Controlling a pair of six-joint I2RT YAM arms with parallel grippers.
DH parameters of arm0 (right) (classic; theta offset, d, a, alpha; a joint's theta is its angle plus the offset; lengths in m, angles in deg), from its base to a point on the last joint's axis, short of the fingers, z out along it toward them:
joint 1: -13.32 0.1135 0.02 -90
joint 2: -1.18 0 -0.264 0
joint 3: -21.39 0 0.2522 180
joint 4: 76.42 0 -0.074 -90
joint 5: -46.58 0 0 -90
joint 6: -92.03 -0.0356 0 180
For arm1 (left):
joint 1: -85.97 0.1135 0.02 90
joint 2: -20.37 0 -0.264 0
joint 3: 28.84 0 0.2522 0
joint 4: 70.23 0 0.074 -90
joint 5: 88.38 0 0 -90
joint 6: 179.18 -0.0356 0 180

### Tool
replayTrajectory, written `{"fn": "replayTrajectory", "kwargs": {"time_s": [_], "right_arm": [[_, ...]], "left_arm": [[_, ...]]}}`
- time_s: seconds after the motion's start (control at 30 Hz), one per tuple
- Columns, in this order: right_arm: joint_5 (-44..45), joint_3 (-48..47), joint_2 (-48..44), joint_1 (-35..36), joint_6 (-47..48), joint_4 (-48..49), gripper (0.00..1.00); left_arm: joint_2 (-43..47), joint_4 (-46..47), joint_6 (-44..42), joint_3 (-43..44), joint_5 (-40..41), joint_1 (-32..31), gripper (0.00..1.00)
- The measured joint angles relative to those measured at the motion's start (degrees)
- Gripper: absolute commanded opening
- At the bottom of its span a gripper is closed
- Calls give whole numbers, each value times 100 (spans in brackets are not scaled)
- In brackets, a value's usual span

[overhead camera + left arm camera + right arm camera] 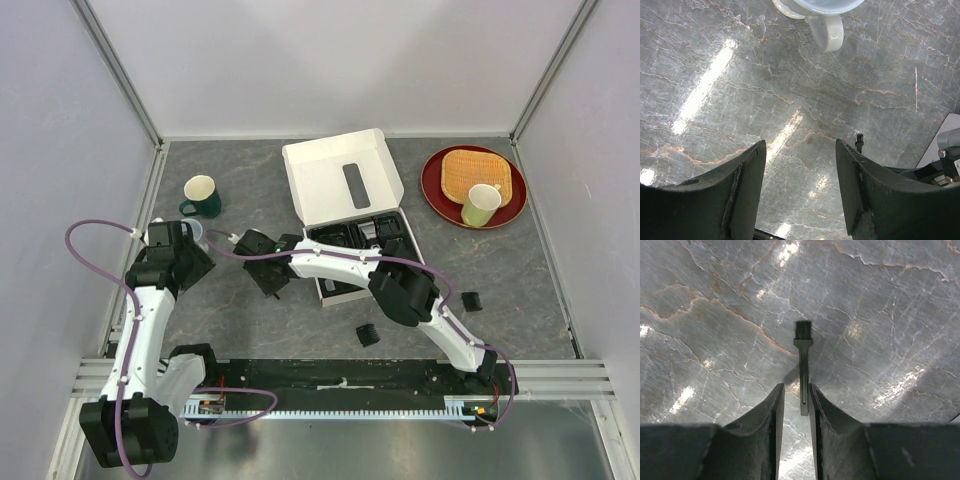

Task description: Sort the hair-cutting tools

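Observation:
A thin black brush (802, 365) lies on the grey table, bristles pointing away. Its handle sits between the fingers of my right gripper (796, 386). The handle rests against the right finger, and a gap remains on the left side. The jaws stand narrowly open around it. The brush tip (858, 142) also shows beside my left gripper (800, 145), which hangs wide open over bare table with nothing in it. Two blocky black comb guards (369, 334) (471, 300) lie on the table near the right arm. More black pieces sit in the box tray (362, 245).
A white cup (822, 20) stands just beyond my left gripper. A green mug (203, 197) is at the back left. The open white box lid (340, 180) lies at the back centre. A red plate (440, 190) with a pale green cup (481, 204) sits at the back right.

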Motion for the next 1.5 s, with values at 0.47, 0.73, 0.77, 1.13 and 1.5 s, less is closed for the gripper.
{"fn": "replayTrajectory", "kwargs": {"time_s": [0.47, 0.73, 0.77, 1.13, 1.5], "right_arm": [[28, -997, 533, 70, 188, -1049, 30], [70, -1008, 533, 70, 175, -1193, 12], [68, -1008, 533, 70, 184, -1196, 6], [72, -782, 407, 48, 155, -1058, 0], [334, 514, -654, 28, -42, -752, 0]], "left_arm": [[68, -81, 7, 42, 133, 0, 64], [153, -133, 35, 63, 170, 0, 65], [168, -133, 39, 63, 173, 0, 65], [540, -131, 55, 63, 295, 11, 66], [857, -7, 52, 48, 238, 22, 66]]}}
